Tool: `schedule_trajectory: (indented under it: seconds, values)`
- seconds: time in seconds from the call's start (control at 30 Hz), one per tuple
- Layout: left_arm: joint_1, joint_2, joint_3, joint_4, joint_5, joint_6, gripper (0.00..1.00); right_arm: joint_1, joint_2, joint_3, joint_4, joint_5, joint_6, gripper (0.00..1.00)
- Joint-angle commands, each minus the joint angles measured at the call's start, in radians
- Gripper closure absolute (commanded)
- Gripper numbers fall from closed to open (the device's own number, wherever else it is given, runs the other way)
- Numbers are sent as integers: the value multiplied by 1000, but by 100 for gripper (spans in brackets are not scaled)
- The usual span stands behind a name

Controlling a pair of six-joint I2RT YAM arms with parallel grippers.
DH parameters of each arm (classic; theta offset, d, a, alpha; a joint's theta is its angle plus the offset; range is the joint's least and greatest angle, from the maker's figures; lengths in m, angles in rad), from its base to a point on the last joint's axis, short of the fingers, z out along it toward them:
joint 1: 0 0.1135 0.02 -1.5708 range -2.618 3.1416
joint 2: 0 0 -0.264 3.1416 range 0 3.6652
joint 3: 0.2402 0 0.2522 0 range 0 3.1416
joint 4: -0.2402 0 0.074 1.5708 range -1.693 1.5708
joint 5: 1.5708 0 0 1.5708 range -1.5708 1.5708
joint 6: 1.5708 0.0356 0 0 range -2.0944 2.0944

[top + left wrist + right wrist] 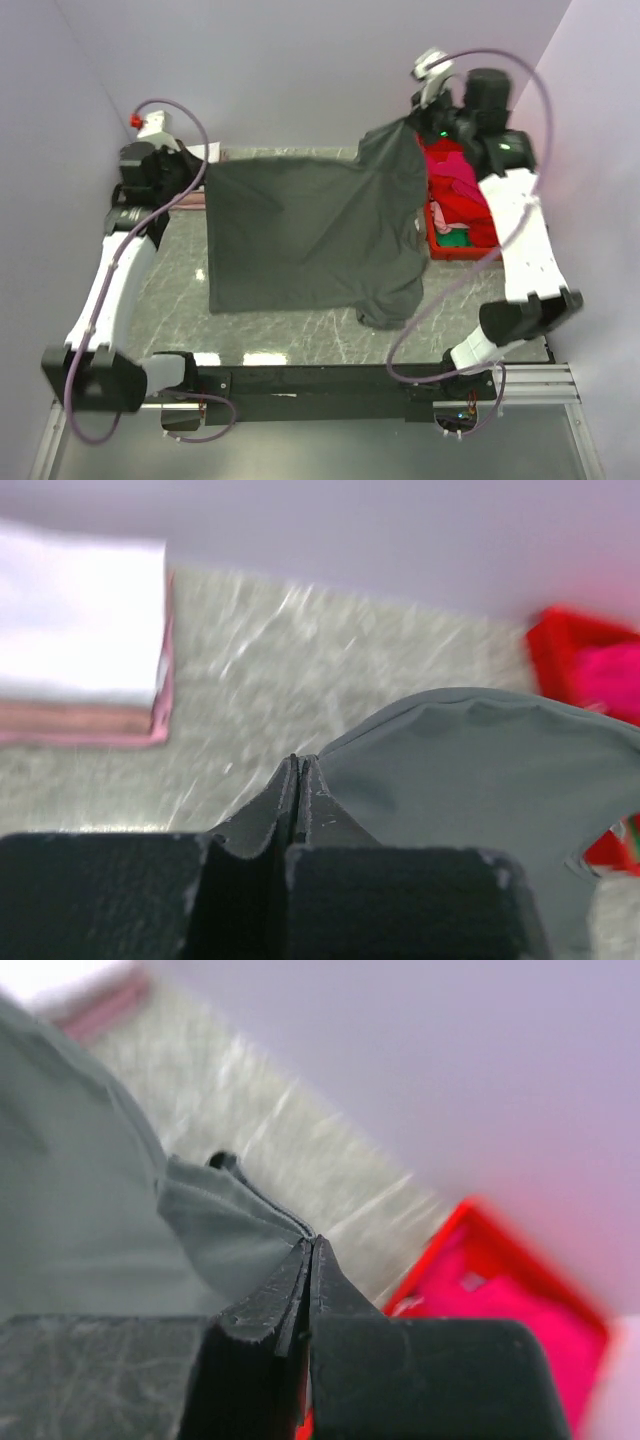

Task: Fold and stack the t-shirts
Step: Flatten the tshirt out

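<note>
Dark grey t-shirt (310, 235): held up and spread wide across the centre of the top view, plain, matte, a few soft creases. One sleeve hangs bunched at lower right. The top edge sags slightly between two held corners. Whether the bottom hem rests on the table (300, 335) cannot be told.

Left claw (300, 765): jaws together, clamped on the shirt's upper-left corner; cloth folds out to the right of the tips.

Right claw (312, 1245): jaws together, pinching the upper-right corner, seam visible just left of the tips.

Right of the shirt: red crate (436, 245) holding a magenta shirt (450, 165) and a green one (455, 238).

Upper left of the left wrist view: folded white shirt (80, 610) lying on a pink one (80, 725), blurred.
</note>
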Motion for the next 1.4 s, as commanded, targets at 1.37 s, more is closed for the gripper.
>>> schedule_trajectory:
  seconds: [1.37]
  values:
    - [1,-24,-282,284,-130,-239,100,-3,-58,-367,482,-85,62,100]
